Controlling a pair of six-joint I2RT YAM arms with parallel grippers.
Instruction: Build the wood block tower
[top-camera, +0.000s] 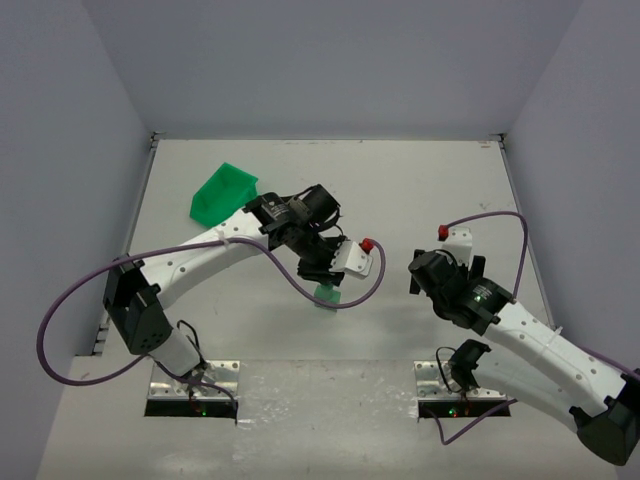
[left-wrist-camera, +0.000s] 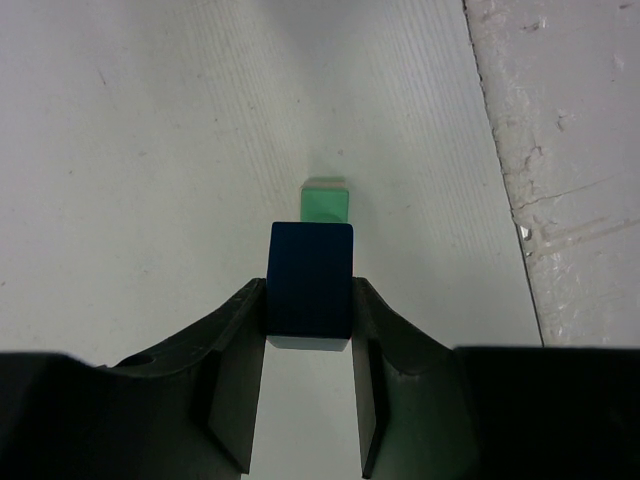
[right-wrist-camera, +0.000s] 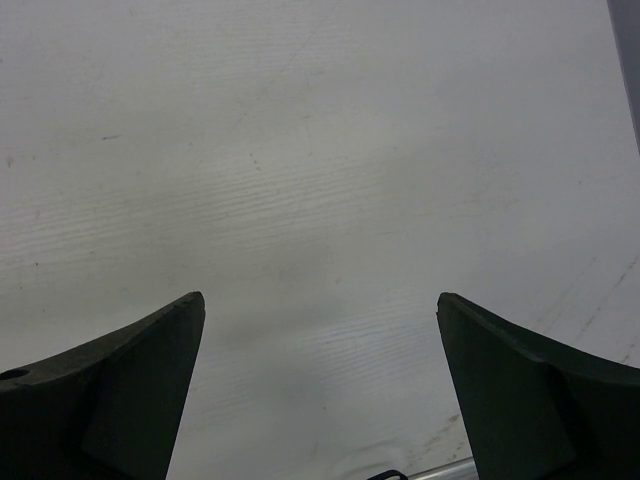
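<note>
My left gripper (left-wrist-camera: 310, 300) is shut on a dark blue wooden block (left-wrist-camera: 311, 270), pinched between both fingertips above the table. Just beyond it a pale green block (left-wrist-camera: 325, 204) stands on the white table; I cannot tell whether more blocks lie under it. In the top view the green block (top-camera: 326, 293) shows just below the left gripper (top-camera: 323, 276), near the table's middle front. My right gripper (right-wrist-camera: 320, 297) is open, with only bare table between its fingers; in the top view the right gripper (top-camera: 418, 268) hangs to the right of the blocks.
A bright green plastic bin (top-camera: 222, 192) sits at the back left of the table. A rougher, scuffed strip (left-wrist-camera: 570, 150) runs along the table's near edge, close to the blocks. Purple cables loop from both arms.
</note>
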